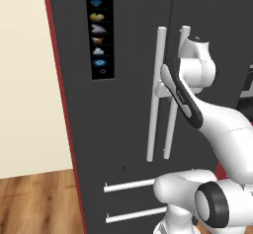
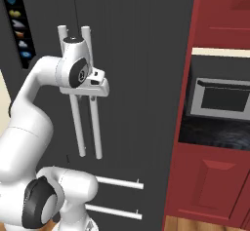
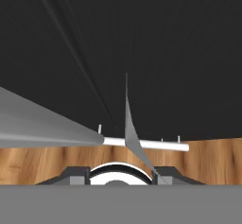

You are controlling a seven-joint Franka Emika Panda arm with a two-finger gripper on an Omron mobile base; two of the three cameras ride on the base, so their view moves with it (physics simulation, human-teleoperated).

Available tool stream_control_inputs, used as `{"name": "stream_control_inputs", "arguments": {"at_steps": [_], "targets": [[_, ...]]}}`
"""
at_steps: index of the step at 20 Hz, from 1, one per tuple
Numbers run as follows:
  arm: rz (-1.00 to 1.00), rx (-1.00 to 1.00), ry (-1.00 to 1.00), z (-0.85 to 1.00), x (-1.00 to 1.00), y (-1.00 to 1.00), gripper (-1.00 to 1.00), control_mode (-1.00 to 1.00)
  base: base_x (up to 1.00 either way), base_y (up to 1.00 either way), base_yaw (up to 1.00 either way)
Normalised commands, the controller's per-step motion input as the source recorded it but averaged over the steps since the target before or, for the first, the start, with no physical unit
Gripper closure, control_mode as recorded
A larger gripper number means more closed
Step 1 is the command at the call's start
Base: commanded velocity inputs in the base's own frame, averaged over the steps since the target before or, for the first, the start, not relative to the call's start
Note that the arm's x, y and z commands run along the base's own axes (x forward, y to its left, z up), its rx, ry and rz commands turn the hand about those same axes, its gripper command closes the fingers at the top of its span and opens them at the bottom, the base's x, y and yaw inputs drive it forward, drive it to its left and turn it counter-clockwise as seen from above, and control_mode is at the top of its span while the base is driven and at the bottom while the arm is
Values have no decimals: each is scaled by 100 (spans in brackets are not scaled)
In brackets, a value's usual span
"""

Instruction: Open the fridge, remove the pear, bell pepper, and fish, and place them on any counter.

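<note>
kitchen | fridge [image 1: 128, 80] | red cabinets [image 2: 215, 176] | built-in oven [image 2: 222, 98]

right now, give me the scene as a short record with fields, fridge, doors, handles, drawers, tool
fridge: tall, dark grey, fills the middle of both base views
doors: both shut
handles: two silver vertical bars side by side at the door seam
drawers: two horizontal silver bars below the doors, both shut
tool: at the vertical handles, open; it grips no bar
oven: built into red cabinets right of the fridge

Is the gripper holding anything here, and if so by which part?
The gripper is open at the fridge's vertical handles, about mid-height; it clamps neither bar.
</note>
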Motion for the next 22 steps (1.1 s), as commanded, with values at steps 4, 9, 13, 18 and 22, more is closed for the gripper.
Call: {"name": "stream_control_inputs", "arguments": {"at_steps": [4,9,13,18,22], "targets": [[0,0,0,0,0,0,-100,100,0,0,0],[0,0,0,0,0,0,-100,100,-18,9,0],[0,0,0,0,0,0,-100,100,-34,18,0],[0,0,0,0,0,0,-100,100,-26,17,0],[0,0,0,0,0,0,-100,100,-51,0,0]]}}
